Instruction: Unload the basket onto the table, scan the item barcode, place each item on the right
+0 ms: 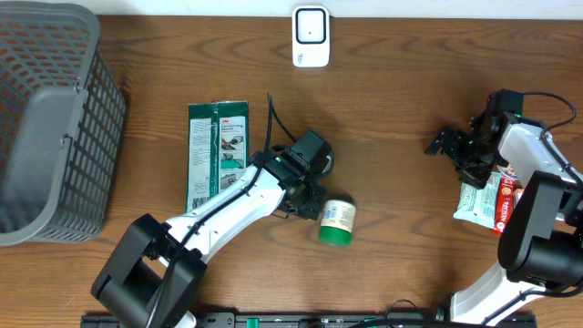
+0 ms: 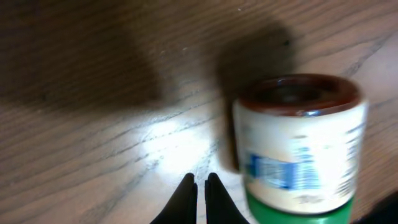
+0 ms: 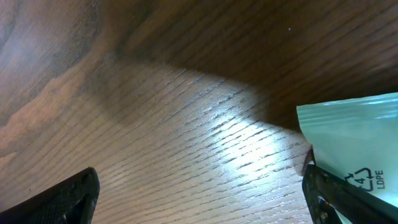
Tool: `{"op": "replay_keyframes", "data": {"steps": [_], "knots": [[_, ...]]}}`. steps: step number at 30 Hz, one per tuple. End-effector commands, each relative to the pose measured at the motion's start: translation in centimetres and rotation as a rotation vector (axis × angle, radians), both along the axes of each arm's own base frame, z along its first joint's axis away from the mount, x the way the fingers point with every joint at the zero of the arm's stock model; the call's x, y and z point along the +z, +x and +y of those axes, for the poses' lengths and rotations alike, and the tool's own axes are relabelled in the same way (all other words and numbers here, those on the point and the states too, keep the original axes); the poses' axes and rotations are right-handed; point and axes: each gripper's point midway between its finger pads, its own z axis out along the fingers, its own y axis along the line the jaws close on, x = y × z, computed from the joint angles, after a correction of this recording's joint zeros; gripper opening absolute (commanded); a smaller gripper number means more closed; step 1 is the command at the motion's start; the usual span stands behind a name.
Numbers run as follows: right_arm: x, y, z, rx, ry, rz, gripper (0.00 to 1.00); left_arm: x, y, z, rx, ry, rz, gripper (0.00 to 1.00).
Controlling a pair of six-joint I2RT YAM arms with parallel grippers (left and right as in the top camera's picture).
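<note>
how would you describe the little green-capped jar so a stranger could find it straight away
Start at the brown wooden table and look at its middle, toward the robot's side, right of the flat green rectangular packet. There a small round jar with a white label and green cap lies on its side. It is the only cylinder; the packet beside it is flat.

A grey mesh basket (image 1: 46, 118) is sitting at the table's (image 1: 401, 109) left edge. A green packet (image 1: 217, 150) is lying flat nearer the middle, while a pale pouch (image 1: 474, 205) and a red tube (image 1: 506, 205) are lying together by the right edge.
</note>
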Motion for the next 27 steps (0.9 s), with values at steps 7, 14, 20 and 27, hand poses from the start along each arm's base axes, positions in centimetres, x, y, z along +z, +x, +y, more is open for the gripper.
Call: {"op": "replay_keyframes", "data": {"steps": [7,14,20,27], "knots": [[1.2,0.7,-0.3,0.011,-0.021,-0.039,0.99,-1.7,-0.9,0.4,0.000,0.004,0.029,0.07],[1.2,0.7,-0.3,0.011,-0.021,-0.039,0.99,-1.5,-0.9,-0.3,0.025,-0.029,0.044,0.07],[1.2,0.7,-0.3,0.011,-0.021,-0.039,0.99,-0.9,-1.1,-1.6,0.007,-0.103,0.062,0.07],[1.2,0.7,-0.3,0.011,-0.021,-0.039,0.99,-0.9,-1.0,-1.6,0.018,-0.105,0.064,0.07]]}}
